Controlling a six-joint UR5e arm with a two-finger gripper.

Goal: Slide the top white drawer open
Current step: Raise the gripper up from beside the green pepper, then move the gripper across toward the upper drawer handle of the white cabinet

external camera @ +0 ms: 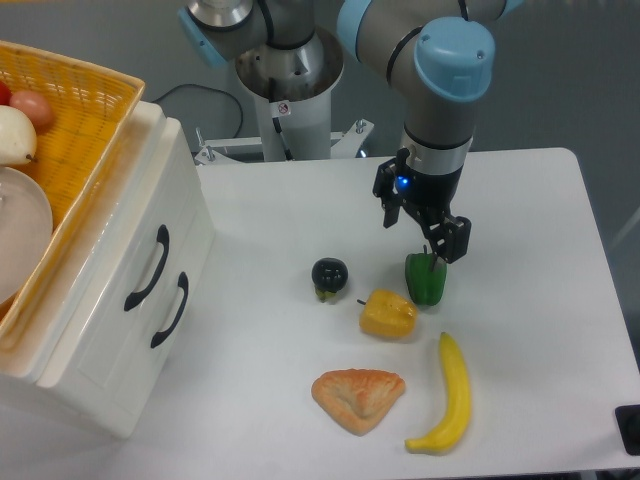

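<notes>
White and glossy, the top white drawer (130, 270) is sitting closed well left of the gripper (432, 243), which is hovering over a green pepper (426, 279), jaw state unclear, needing to hook the upper black handle (148, 268) squarely.

A white table (560, 300) carries several food items. At its middle sits a dark round fruit (329, 275). At four o'clock from it lies a yellow pepper (388, 314), and a green pepper (425, 279) stands just beside that one, at two o'clock. A croissant (357, 398) lies at six o'clock from the yellow pepper, with a banana (449, 396) at its three o'clock. At the far left, a yellow basket (85, 120) holds a white plate (20, 235), a pale fruit (14, 135) and a reddish one (32, 106).
</notes>
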